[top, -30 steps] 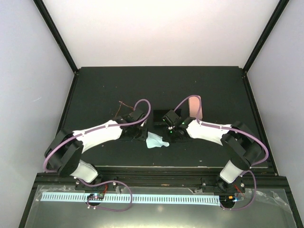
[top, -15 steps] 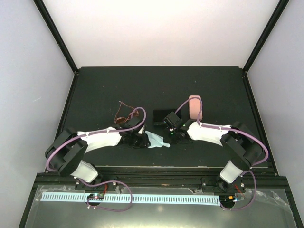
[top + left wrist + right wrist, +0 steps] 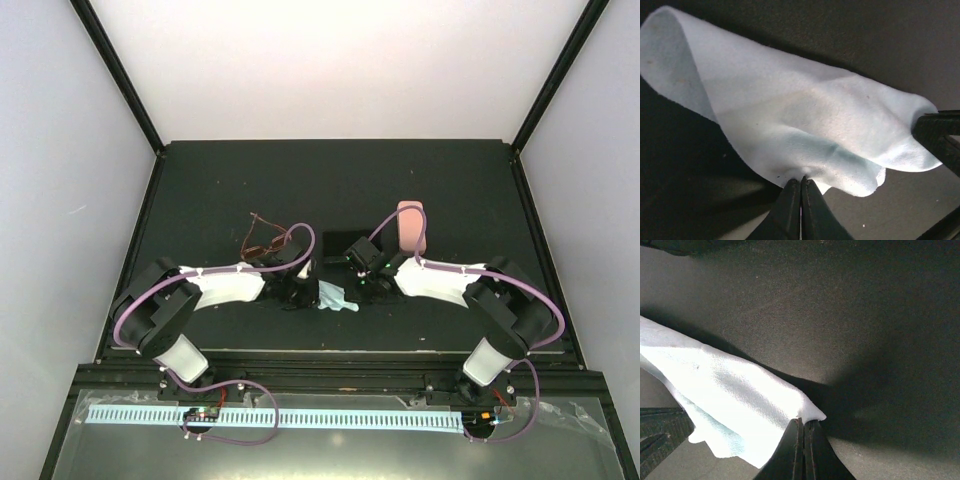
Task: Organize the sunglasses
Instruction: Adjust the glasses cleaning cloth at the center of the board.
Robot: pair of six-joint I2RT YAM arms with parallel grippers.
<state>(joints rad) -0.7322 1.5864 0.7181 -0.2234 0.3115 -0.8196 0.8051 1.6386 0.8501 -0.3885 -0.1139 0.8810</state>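
Note:
The amber-brown sunglasses (image 3: 262, 237) lie on the dark table behind my left wrist. My left gripper (image 3: 306, 294) is shut on one edge of the pale blue cloth (image 3: 331, 296); the left wrist view shows the jaws (image 3: 801, 181) pinching it (image 3: 805, 125). My right gripper (image 3: 357, 284) is shut on the cloth's other corner, seen in the right wrist view (image 3: 804, 423) with the cloth (image 3: 725, 390) sagging to the left. The cloth hangs between both grippers.
A pink oblong case (image 3: 409, 225) lies behind the right arm. A black case (image 3: 337, 241) lies between the two wrists at the back. The table's raised black edges (image 3: 150, 200) bound the work area.
The left arm has pulled back and swung inward to the cloth, uncovering the amber-brown sunglasses. The left gripper has closed in on the cloth, which now bunches between the grippers.

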